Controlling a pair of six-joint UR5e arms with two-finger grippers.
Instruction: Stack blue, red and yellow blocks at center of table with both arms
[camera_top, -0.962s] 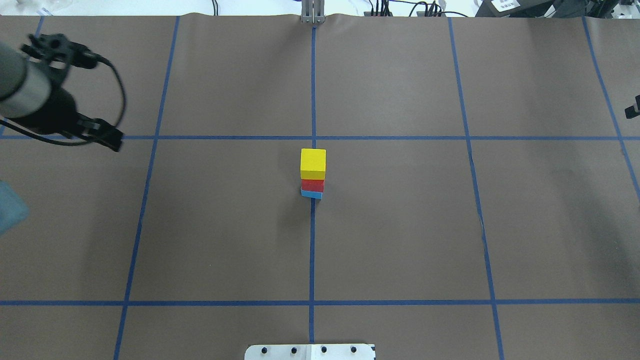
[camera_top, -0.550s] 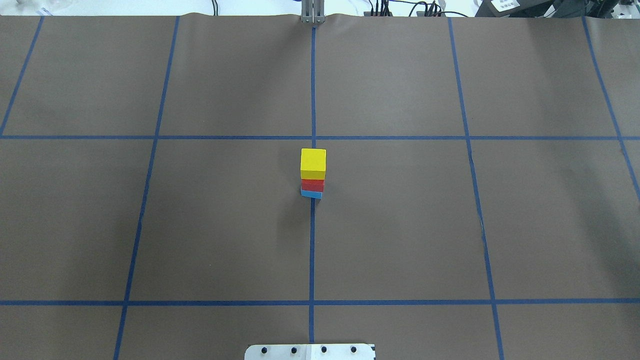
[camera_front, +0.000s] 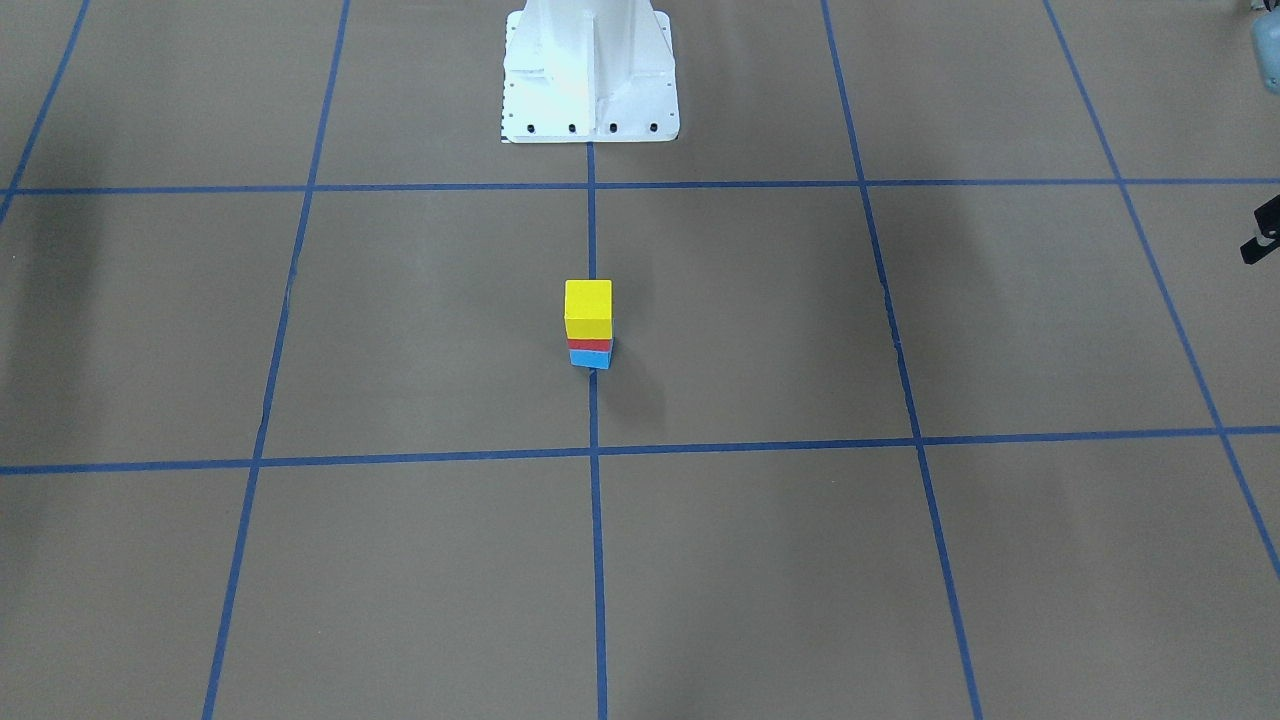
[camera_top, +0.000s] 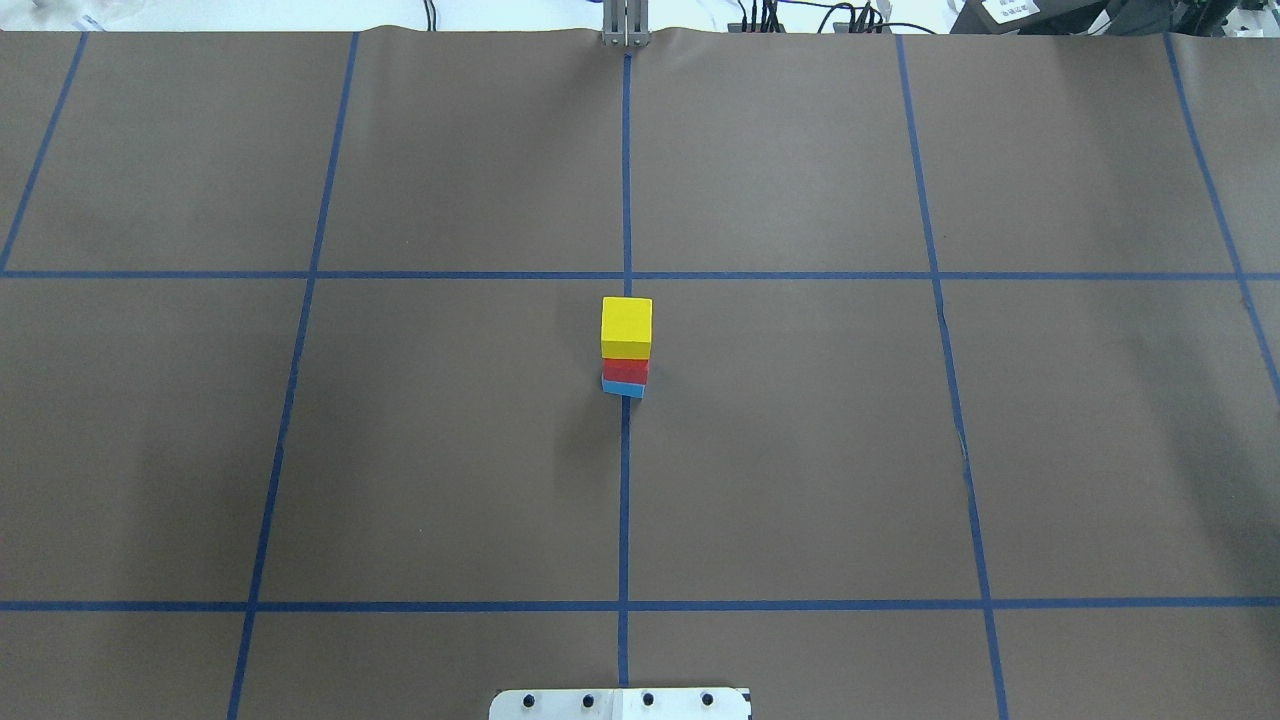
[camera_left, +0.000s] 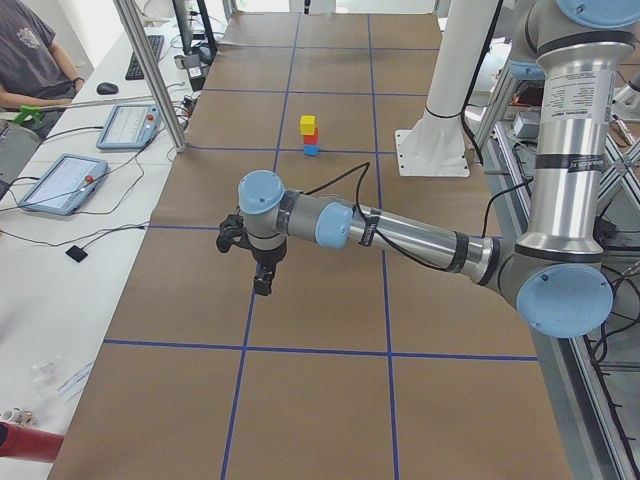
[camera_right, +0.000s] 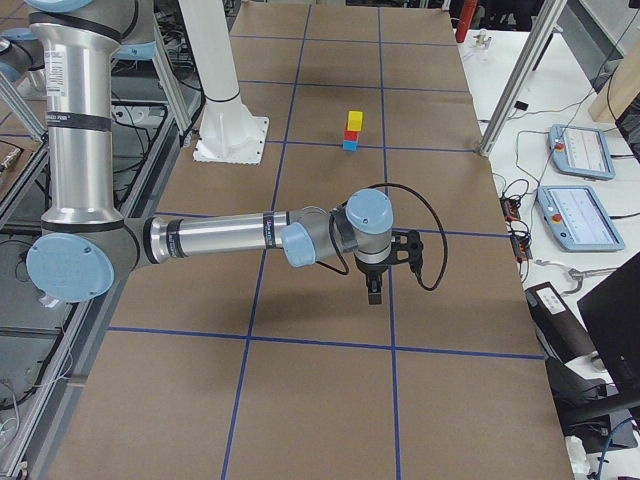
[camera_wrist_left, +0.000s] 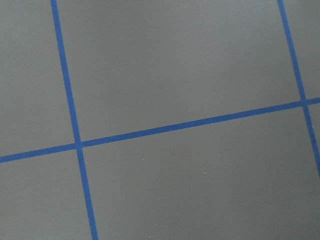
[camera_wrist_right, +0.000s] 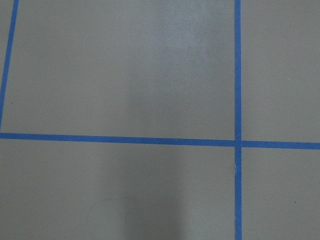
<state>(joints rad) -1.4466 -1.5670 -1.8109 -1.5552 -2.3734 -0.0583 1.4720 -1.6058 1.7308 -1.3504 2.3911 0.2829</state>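
Since the yellow wooden cube (camera_top: 626, 322) crowns the red block (camera_top: 625, 369) and blue block (camera_top: 622, 388), a stray arm could topple them; how wide the left pincer (camera_left: 262, 281) or right pincer (camera_right: 373, 291) stands, I cannot tell.

The table's paper cover (camera_top: 800, 450) is brown, crossed by a grid of blue tape lines (camera_top: 625, 500). Mid-frame stands a yellow block (camera_top: 626, 322), red block (camera_top: 625, 371) and light blue block (camera_top: 622, 389). The base plate (camera_top: 620, 703), bottom centre, is white with black dots. The left arm (camera_left: 410, 235) and right arm (camera_right: 210, 238) are silver with pale blue caps; left gripper (camera_left: 262, 283) and right gripper (camera_right: 373, 292) black
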